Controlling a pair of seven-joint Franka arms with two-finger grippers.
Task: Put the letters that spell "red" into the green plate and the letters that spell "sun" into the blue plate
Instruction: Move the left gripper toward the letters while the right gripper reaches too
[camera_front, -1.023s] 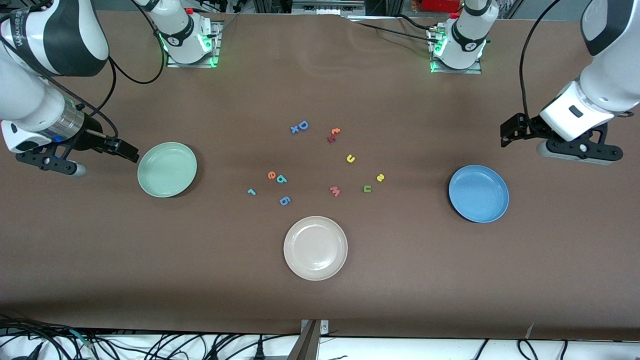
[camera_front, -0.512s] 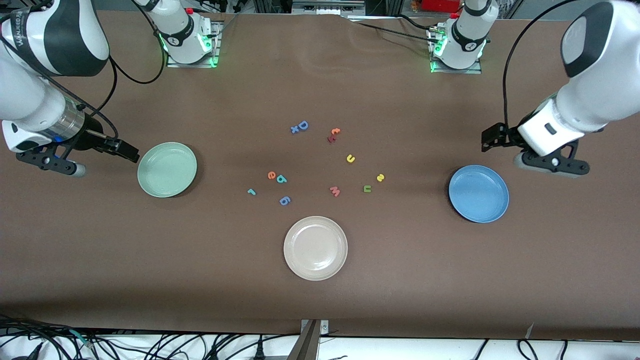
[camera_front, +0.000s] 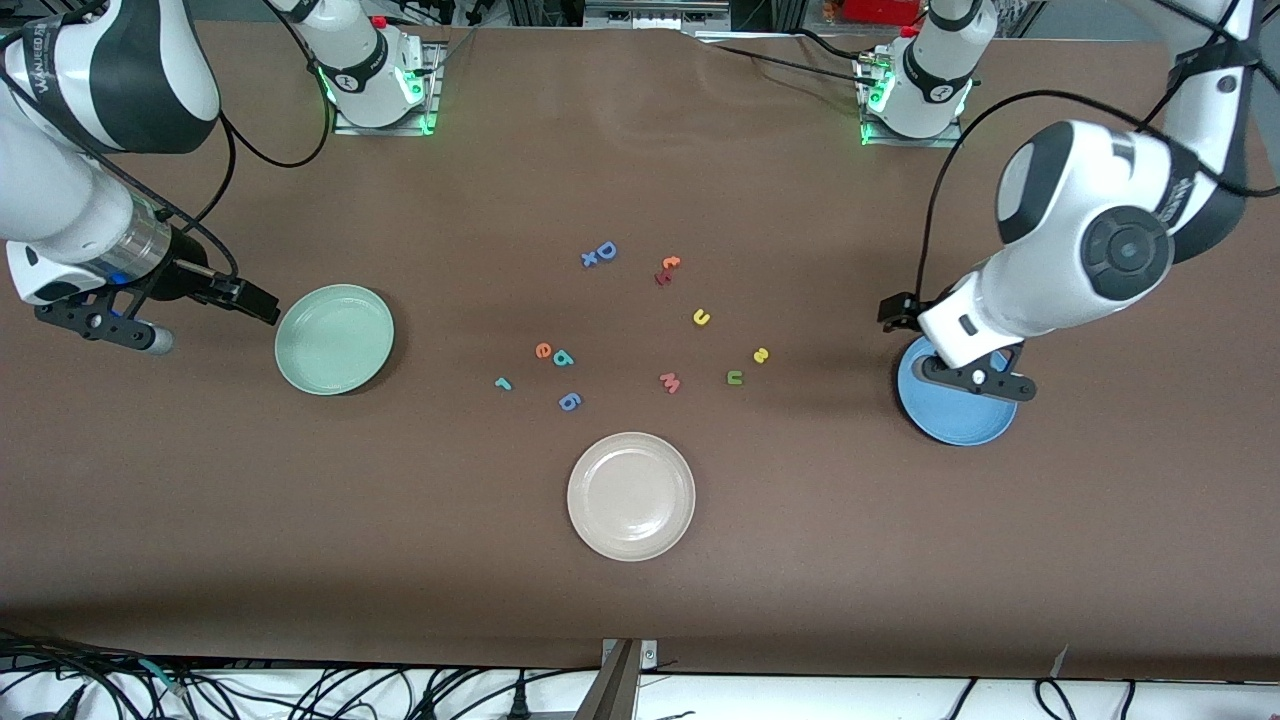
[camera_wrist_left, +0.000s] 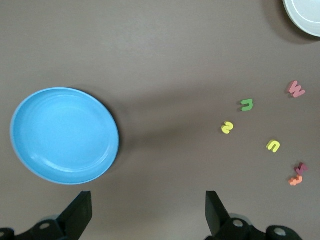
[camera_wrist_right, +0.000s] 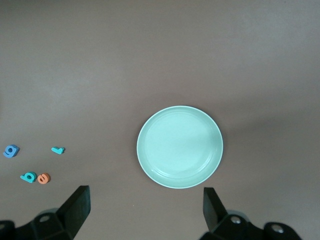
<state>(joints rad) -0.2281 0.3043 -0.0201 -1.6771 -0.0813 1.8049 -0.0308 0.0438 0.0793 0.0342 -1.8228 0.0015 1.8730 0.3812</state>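
Left hand (camera_wrist_left: 145, 212) is hovering wide open and empty over the blue plate (camera_front: 965, 420); right hand (camera_wrist_right: 145, 210), equally spread, is waiting beside the green plate (camera_front: 334, 338). Three plates and twelve letters are lying mid-frame on the counter (camera_front: 640, 600), including r (camera_front: 503, 383), e (camera_front: 543, 350), d (camera_front: 564, 358), s (camera_front: 761, 355), u (camera_front: 702, 318), n (camera_front: 735, 377).

My left arm's two-finger gripper (camera_front: 900, 318) has swung in from the table's end toward the middle, now over the round mid-blue shallow plate (camera_front: 958, 418), jaws wide apart.
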